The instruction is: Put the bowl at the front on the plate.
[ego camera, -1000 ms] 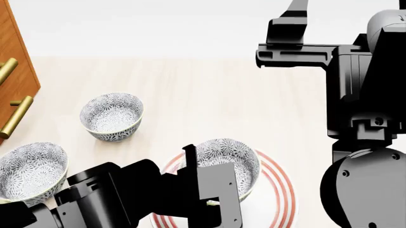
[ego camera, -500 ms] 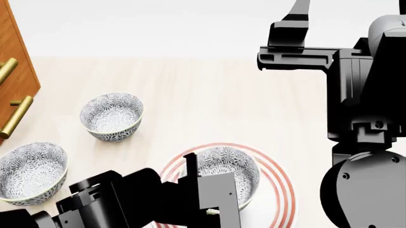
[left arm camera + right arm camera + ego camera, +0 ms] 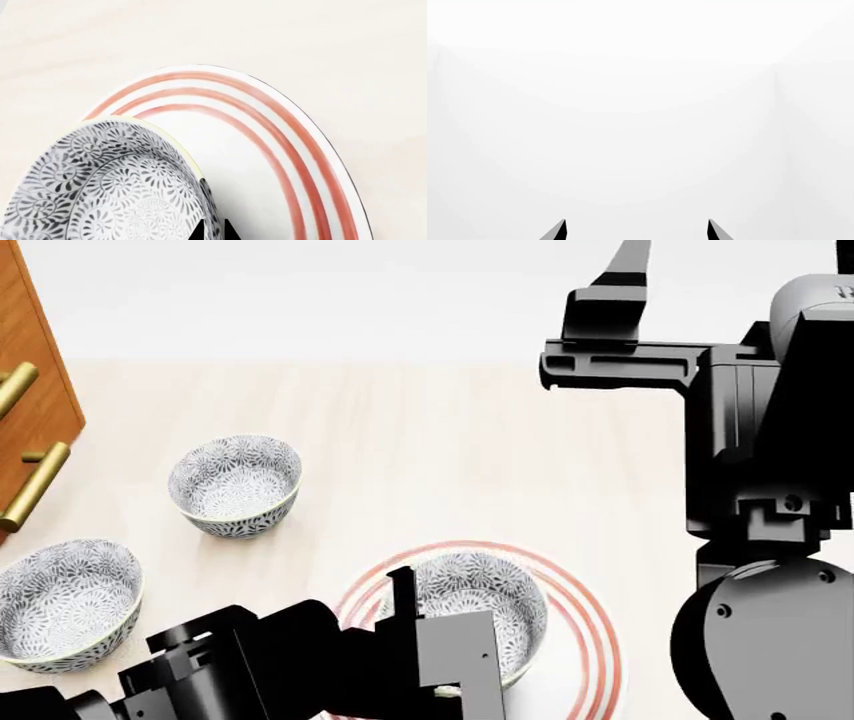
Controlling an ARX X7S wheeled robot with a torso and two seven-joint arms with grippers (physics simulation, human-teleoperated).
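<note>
Our left pincer (image 3: 213,231) is clamped on the bowl's (image 3: 470,602) rim, the bowl sitting over the plate (image 3: 594,635). We judge this the placing step; next we part the fingers and lift away.

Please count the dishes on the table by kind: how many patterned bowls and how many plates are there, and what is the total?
Patterned bowls: 3, one on the plate, one at the back, one at the left edge
Red-ringed plates: 1
Total: 4
</note>
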